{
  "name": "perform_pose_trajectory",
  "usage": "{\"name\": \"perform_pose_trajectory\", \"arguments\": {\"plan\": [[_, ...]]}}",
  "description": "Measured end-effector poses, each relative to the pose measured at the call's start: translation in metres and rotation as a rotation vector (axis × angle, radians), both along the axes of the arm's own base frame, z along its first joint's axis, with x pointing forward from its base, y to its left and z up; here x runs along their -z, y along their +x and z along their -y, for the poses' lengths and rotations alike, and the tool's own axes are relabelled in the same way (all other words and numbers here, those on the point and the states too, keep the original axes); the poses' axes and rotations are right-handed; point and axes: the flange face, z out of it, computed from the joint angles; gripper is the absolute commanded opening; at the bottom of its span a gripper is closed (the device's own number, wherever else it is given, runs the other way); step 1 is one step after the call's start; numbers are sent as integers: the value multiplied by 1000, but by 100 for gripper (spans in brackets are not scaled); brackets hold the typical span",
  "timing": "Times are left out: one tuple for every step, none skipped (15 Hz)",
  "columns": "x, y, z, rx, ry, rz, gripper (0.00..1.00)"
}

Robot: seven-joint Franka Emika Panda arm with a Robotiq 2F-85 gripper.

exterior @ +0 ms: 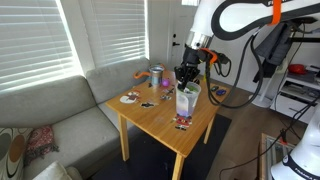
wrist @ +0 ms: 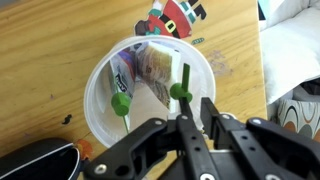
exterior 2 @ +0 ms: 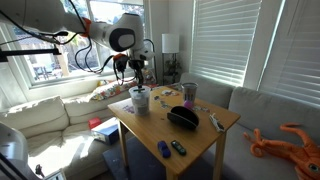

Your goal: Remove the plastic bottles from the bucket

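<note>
While hand (wrist: 196, 102) hangs over bucket (wrist: 96, 108) | two plastic bottles (wrist: 142, 68) inside

My claw (wrist: 195, 112) is matt black. The bucket (wrist: 95, 95) is a milky, translucent white. The plastic bottles (wrist: 150, 65) in it are whitish with green caps (wrist: 120, 102). One label is purple and the other greenish-yellow, both busily printed. The bench (wrist: 50, 40) is honey-coloured wood with fine streaked grain. By its edge, a sticker (wrist: 175, 15) shows red, white, green and black.

Living room: sofa (exterior: 60, 120), blinds (exterior 2: 235, 45).
</note>
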Motion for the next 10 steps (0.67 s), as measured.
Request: {"name": "perform_pose_trajectory", "arguments": {"plan": [[0,0,1,1,1,-3,26],[0,0,1,2,1,-5,27],[1,0,2,4,2,-6,26],[0,0,3,5,2,-6,28],[0,0,4,6,3,-6,27],[0,0,4,7,3,-6,30],[1,0,5,7,3,-7,28],[1,0,5,8,3,-8,29],[2,0,5,8,3,-10,29],[3,0,6,9,3,-11,29]]}}
